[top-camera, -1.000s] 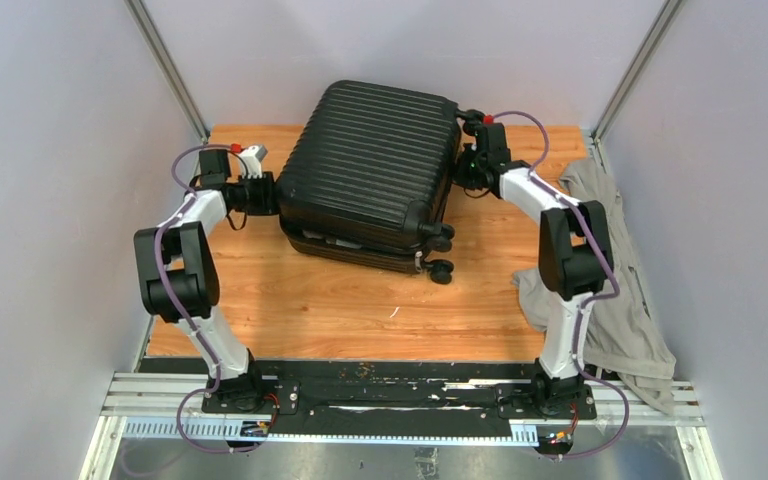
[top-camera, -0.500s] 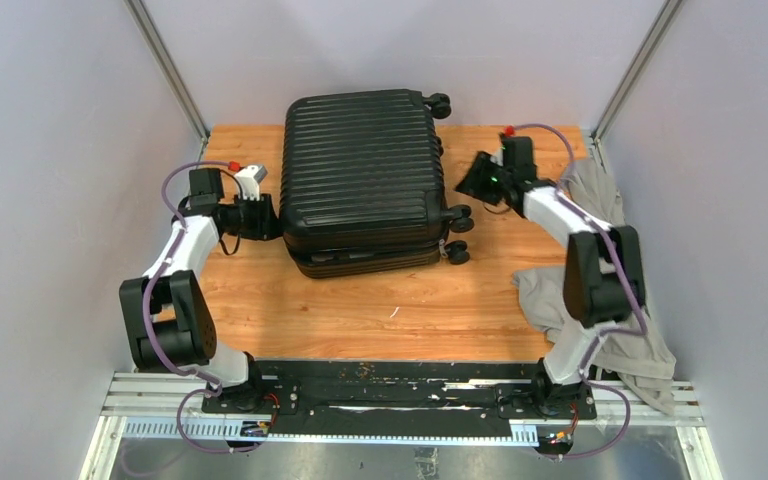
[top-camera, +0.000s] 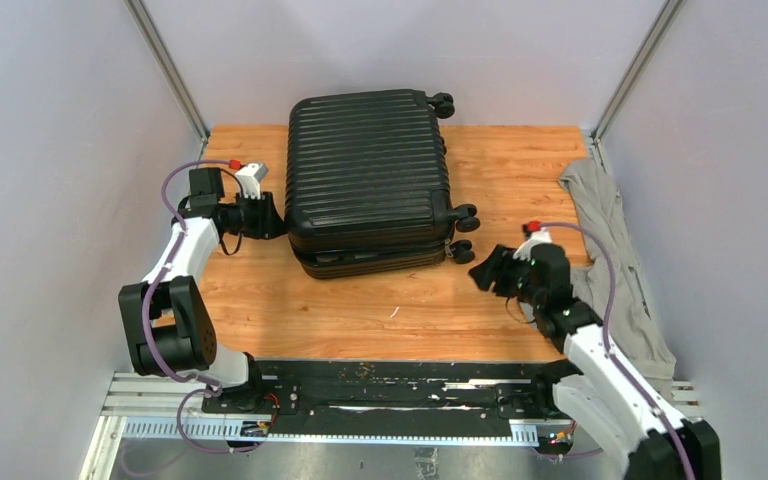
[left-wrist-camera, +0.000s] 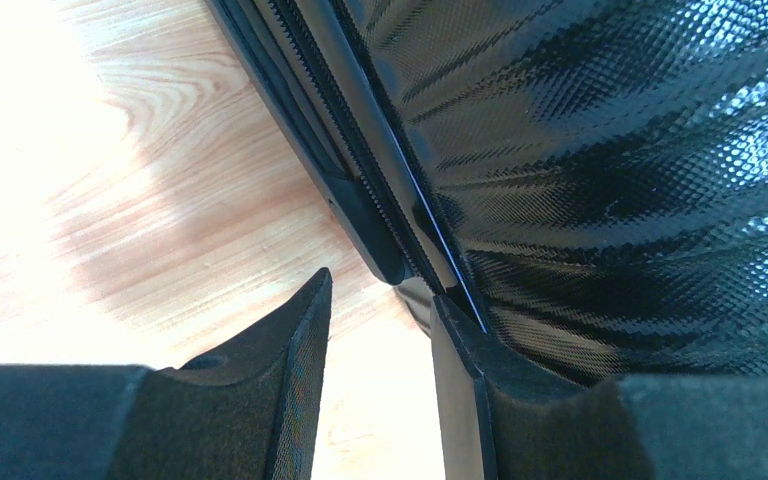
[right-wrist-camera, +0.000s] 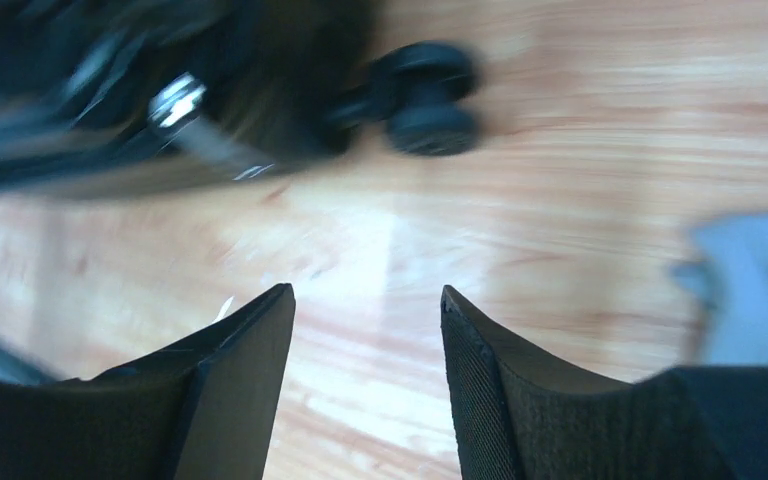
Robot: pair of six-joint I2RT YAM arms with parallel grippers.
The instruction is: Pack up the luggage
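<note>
At the near right of the pale orange wood-plank table (top-camera: 360,310), the right gripper (top-camera: 490,272) hangs low with its two black fingers spread and nothing between them. It is apart from the case and points toward its wheels. Its own view is blurred, so I would settle this arm before sending it in. If it is to steady the case, it should press the shell rather than the small black castor wheel (right-wrist-camera: 430,95), which would likely roll away under a push.

Farther back on the left, the left gripper (top-camera: 268,215) sits at the near left corner of the large black ribbed hard-shell suitcase (top-camera: 365,170). Its fingers are parted and most likely pinch the case's edge. One black finger (left-wrist-camera: 460,400) rests against the case, right where the black toothed zip seam (left-wrist-camera: 351,130) runs between the two halves. The step looks like closing up, so the care lies in keeping that finger tip on the seam line. Work along the seam rather than shove, since a sideways push may slide the whole case on the smooth wood.

A crumpled grey cloth garment (top-camera: 610,230) lies along the right edge of the table, outside the case. Whether it is meant to go in I cannot tell.

The suitcase lies flat at the middle to far part of the table, lid down, with its ribs running across. Along its near side a dark slit shows between the halves, so it seems not fully drawn shut. Wheels stick out on its right side, and one more at the far right corner.
</note>
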